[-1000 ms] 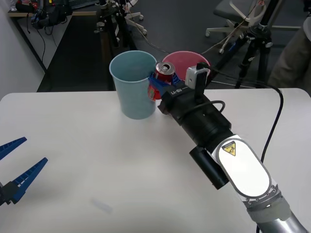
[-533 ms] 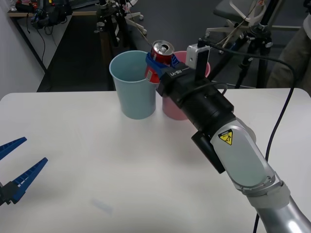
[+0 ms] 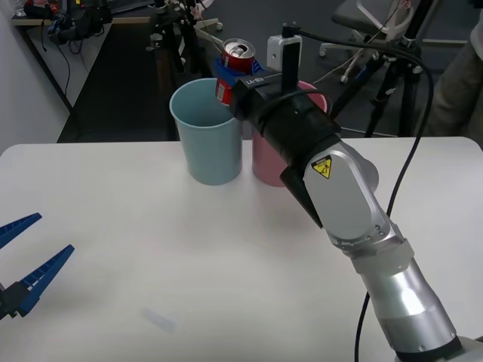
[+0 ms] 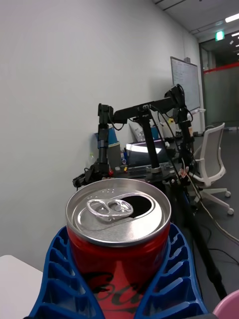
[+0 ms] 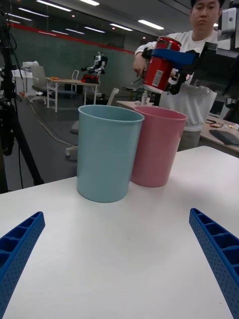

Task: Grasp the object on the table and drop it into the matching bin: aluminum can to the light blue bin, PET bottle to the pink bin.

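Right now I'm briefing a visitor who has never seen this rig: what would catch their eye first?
First, the red aluminum can, held up in the air by the right claw above the near rims of the two bins. Next, the light blue bin and pink bin, side by side at the far edge of the white table. The left claw sits open and idle at the table's near left.
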`<state>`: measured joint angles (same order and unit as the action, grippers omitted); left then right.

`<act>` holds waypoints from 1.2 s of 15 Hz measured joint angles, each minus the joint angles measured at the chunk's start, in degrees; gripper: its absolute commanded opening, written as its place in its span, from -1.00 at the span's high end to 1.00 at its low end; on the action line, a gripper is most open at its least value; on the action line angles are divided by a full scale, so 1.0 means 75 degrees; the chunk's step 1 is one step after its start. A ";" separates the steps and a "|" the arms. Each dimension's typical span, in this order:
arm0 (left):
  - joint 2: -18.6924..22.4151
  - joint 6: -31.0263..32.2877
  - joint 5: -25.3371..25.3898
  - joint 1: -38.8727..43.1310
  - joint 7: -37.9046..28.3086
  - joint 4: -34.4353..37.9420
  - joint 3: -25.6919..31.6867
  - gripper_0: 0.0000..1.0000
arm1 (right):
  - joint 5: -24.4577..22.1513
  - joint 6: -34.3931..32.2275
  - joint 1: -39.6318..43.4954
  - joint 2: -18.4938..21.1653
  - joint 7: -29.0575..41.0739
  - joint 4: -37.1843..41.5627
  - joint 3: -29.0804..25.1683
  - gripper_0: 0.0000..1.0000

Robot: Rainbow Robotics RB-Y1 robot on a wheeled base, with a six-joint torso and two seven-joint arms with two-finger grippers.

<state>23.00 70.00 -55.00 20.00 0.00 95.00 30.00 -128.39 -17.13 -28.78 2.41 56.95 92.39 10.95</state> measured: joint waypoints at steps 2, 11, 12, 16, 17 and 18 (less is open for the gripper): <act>0.0000 0.0000 0.0000 0.0000 0.0000 0.0000 0.0000 -1.00 | -0.0161 0.0052 -0.0487 -0.0185 -0.0031 -0.0672 -0.0181 1.00; 0.0000 0.0000 0.0000 0.0000 0.0000 0.0000 0.0000 -1.00 | -0.0298 0.0711 -0.2135 -0.0451 -0.0025 -0.3077 -0.0381 1.00; 0.0000 0.0000 0.0000 0.0000 0.0000 0.0000 0.0000 -1.00 | -0.0298 0.0736 -0.2197 -0.0454 -0.0020 -0.3181 -0.0382 1.00; 0.0000 0.0000 0.0000 0.0000 0.0000 0.0000 0.0000 -1.00 | -0.0306 0.0748 -0.2227 -0.0455 -0.0012 -0.3257 -0.0365 -1.00; 0.0000 0.0000 0.0000 0.0000 0.0000 0.0000 0.0000 -1.00 | -0.0301 0.0748 -0.2229 -0.0454 -0.0012 -0.3253 -0.0369 -1.00; 0.0000 0.0000 0.0000 0.0000 0.0000 0.0000 0.0000 -1.00 | -0.0302 0.0748 -0.2226 -0.0454 -0.0019 -0.3253 -0.0374 -1.00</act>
<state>23.00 70.00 -55.00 20.00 0.00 95.00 30.00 -130.65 -11.52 -45.48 -1.00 56.81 68.00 8.14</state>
